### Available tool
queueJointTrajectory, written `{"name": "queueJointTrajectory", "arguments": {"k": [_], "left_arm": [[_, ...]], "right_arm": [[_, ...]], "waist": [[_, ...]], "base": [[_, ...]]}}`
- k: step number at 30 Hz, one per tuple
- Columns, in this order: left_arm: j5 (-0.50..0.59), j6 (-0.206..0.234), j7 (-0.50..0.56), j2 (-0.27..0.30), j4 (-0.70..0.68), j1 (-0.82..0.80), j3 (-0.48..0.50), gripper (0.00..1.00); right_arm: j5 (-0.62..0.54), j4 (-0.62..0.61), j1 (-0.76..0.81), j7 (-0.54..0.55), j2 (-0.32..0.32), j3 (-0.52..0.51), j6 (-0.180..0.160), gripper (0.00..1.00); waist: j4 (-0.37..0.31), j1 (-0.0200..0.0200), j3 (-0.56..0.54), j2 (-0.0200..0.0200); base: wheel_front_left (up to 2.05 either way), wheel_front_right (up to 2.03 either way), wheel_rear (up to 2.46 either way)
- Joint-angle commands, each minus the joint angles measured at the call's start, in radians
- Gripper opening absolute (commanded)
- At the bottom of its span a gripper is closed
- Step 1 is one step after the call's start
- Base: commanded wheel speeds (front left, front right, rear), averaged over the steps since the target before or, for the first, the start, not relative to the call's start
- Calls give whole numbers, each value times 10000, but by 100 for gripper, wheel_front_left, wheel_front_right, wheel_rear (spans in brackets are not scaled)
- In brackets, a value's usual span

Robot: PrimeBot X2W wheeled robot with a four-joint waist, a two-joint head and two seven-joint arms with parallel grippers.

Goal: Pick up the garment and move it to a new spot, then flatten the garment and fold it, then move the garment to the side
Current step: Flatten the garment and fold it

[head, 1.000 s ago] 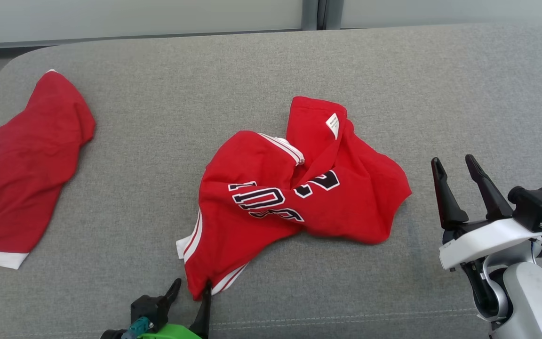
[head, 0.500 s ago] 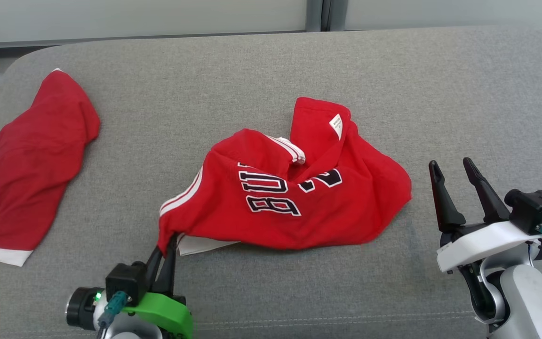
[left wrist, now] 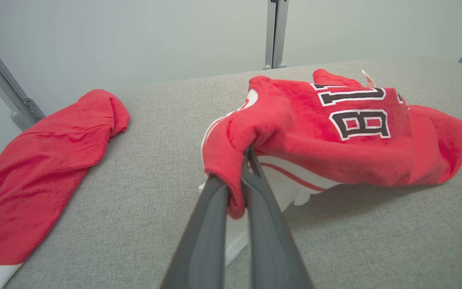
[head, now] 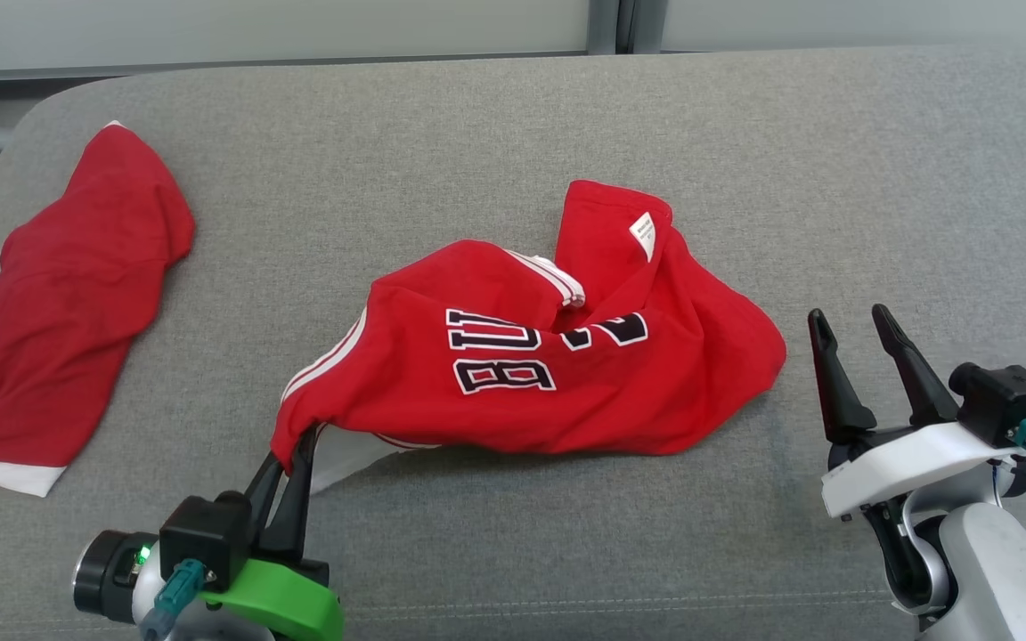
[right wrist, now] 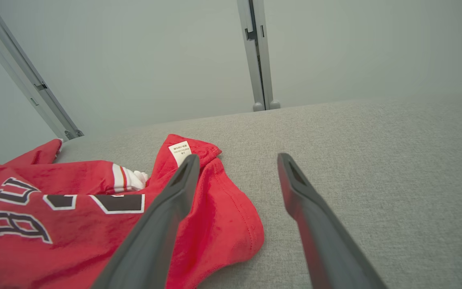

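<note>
I see lots of bare grey cushion (head: pixel 905 178) on the right and along the far side, so a gripper can pass there. The red jersey (head: pixel 549 383) lies bunched up in the middle and is in the way. Another red cloth (head: pixel 68 303) fills the left side. Between those two runs an open strip. A pale wall (head: pixel 299 27) stands just behind the far edge.

Out at the left I see a plain red cloth (head: pixel 68 303) with a white hem, lying rumpled near the edge of the grey padded surface (head: pixel 477 116); behind stands a pale wall (head: pixel 299 27) with a grey post (head: pixel 615 25)
</note>
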Motion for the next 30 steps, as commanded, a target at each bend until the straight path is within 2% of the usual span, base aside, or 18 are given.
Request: {"name": "queueJointTrajectory", "arguments": {"k": [1,3,8,9,11,13,14,16,24,30], "left_arm": [[108,22,185,158,-232,12,-13,0],[110,-48,207,240,-341,-247,-37,0],[-118,-428,70,366,531,-1365,21,0],[-18,-512,142,522,838,-1591,-21,0],[-436,-684,-71,386,1425,-2116,50,0],[-204,-808,-95,698,2229,-2589,-72,0],[-471,-849,-282,547,2586,-2873,-28,0],[-455,-963,-485,661,3477,-3359,-164,0],[-756,-1123,-1622,589,6556,-5137,-520,0],[-672,-984,-1879,540,7672,-5853,-282,0]], "right_arm": [[32,85,-82,-64,14,33,-1,100],[51,154,-173,-80,26,77,-3,100],[96,384,-373,-100,-9,210,-1,100],[108,424,-448,-96,-2,269,-1,100],[92,500,-551,-103,-15,347,-1,100],[100,598,-646,-109,3,431,-3,100],[98,621,-697,-129,-1,450,-1,100],[92,710,-784,-139,6,484,-1,100],[77,908,-1073,-228,-39,698,-3,100],[79,1020,-1130,-291,-75,811,-1,100]], "waist": [[7,0,16,0],[-7,0,19,0],[-154,0,57,0],[-225,0,81,0],[-333,0,157,0],[-490,0,254,0],[-542,0,305,0],[-678,0,399,0],[-1120,0,646,0],[-1268,0,685,0]], "base": [[0,0,0],[0,0,0],[0,0,0],[0,0,0],[0,0,0],[0,0,0],[0,0,0],[0,0,0],[0,0,0],[0,0,0]]}}
